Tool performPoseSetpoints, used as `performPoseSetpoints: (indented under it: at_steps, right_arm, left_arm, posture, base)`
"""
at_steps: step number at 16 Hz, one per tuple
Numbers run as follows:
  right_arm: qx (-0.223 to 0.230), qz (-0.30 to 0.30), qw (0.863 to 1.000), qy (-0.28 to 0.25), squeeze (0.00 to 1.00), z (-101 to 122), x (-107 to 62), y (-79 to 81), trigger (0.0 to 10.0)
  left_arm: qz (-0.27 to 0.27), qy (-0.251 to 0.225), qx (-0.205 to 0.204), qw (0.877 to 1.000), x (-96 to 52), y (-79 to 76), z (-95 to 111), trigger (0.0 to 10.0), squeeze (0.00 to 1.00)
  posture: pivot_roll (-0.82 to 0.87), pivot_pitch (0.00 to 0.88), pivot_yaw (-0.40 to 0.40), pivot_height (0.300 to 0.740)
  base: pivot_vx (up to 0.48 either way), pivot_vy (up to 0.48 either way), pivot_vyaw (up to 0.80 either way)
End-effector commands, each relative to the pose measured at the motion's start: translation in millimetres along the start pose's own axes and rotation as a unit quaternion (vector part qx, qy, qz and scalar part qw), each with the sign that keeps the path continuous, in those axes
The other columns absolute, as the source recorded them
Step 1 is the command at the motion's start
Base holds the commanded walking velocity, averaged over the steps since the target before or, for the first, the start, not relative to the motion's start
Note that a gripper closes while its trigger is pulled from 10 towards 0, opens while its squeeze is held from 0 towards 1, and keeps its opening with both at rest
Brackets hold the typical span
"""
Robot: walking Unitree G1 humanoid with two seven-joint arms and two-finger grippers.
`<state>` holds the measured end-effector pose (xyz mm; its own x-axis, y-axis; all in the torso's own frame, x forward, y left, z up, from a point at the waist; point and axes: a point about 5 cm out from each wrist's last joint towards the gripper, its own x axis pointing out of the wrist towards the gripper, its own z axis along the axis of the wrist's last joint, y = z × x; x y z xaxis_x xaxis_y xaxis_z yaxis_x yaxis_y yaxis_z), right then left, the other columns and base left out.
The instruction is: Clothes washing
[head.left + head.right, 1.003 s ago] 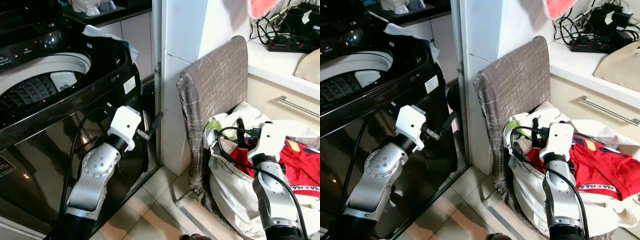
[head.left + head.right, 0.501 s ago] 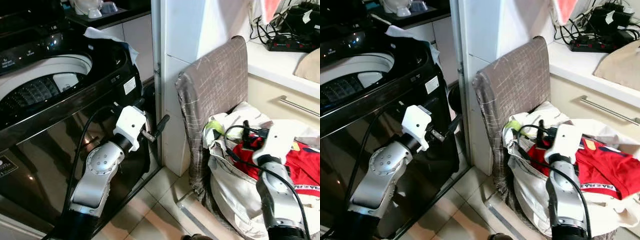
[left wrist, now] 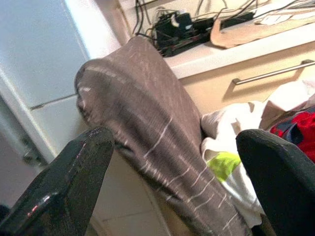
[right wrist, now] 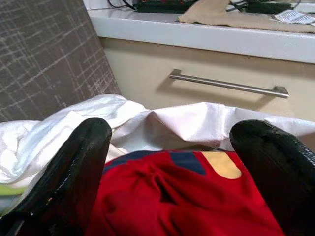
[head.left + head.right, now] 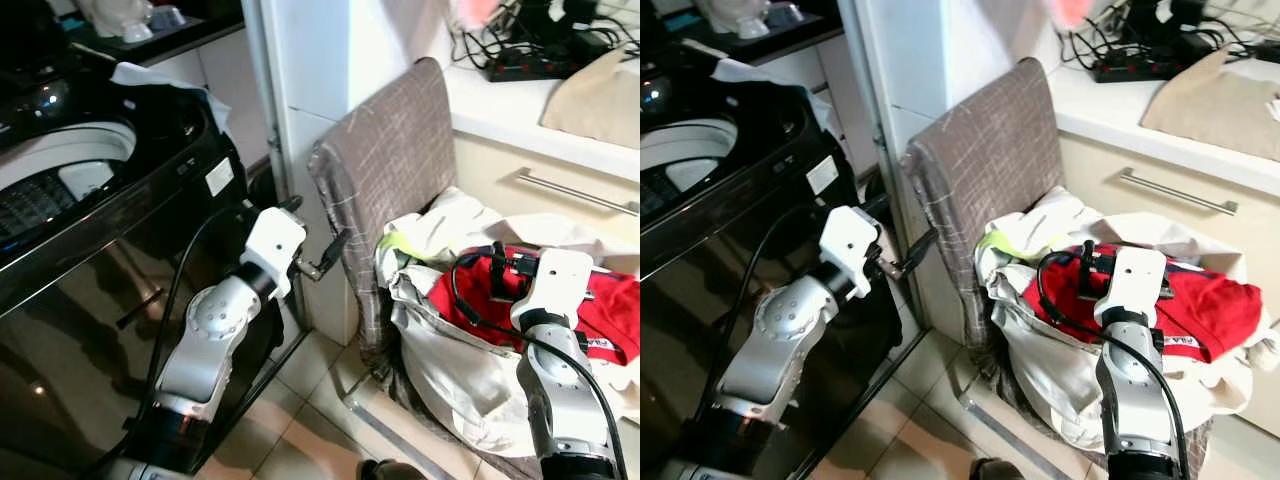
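Both arms have swung toward the laundry bag (image 5: 450,350). Right gripper (image 4: 172,162), fingers spread, hovers just above the red shirt (image 5: 600,300) in the bag; left gripper (image 3: 172,162), fingers spread, faces the chair's grey cover (image 5: 390,170) beside the washing machine (image 5: 90,200).

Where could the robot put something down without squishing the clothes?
Bare floor tiles lie between the washing machine and the laundry bag. The bag is crowded with the red shirt and white clothes.
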<state>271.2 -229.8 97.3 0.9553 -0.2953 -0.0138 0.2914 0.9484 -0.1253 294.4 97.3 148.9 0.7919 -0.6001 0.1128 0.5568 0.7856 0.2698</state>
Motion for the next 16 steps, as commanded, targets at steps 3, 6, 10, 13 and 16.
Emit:
performPoseSetpoints:
  at_steps: [3, 6, 10, 13, 16]
  right_arm:
    - [0.070, -0.061, 0.995, 0.049, 0.00, -9, 10.4, -11.9, 10.0]
    - [0.082, -0.074, 0.991, 0.075, 0.00, -11, 28.2, -21.0, 10.0]
    - [0.163, -0.088, 0.966, 0.183, 0.00, -41, 34.8, -19.9, 10.0]
    - [0.221, -0.083, 0.936, 0.261, 0.00, -61, 31.4, -5.2, 10.0]
    - [0.235, -0.090, 0.918, 0.306, 0.00, -76, 23.5, 0.7, 7.9]
  left_arm:
    - [-0.005, 0.002, 0.007, 1.000, -0.9, 1.5, 0, 10.0, 0.00]
    - [0.002, 0.007, 0.013, 1.000, -9.3, 4.6, 2, 10.0, 0.00]
    - [0.000, 0.035, 0.021, 0.999, -33.9, 7.9, 2, 10.0, 0.00]
    - [-0.001, 0.044, 0.024, 0.999, -41.5, 8.8, 7, 10.0, 0.00]
    - [0.000, 0.052, 0.026, 0.998, -44.3, 9.9, 9, 10.0, 0.00]
  posture:
    - [-0.19, 0.020, 0.096, 0.711]
    - [-0.15, 0.072, 0.107, 0.711]
    - [-0.08, 0.153, 0.134, 0.711]
    - [-0.04, 0.186, 0.144, 0.711]
    - [-0.04, 0.188, 0.138, 0.711]
  base:
    - [0.000, 0.000, -0.45]
    - [0.000, 0.000, 0.00]
    - [0.000, 0.000, 0.00]
    - [0.000, 0.000, 0.00]
    - [0.000, 0.000, 0.00]
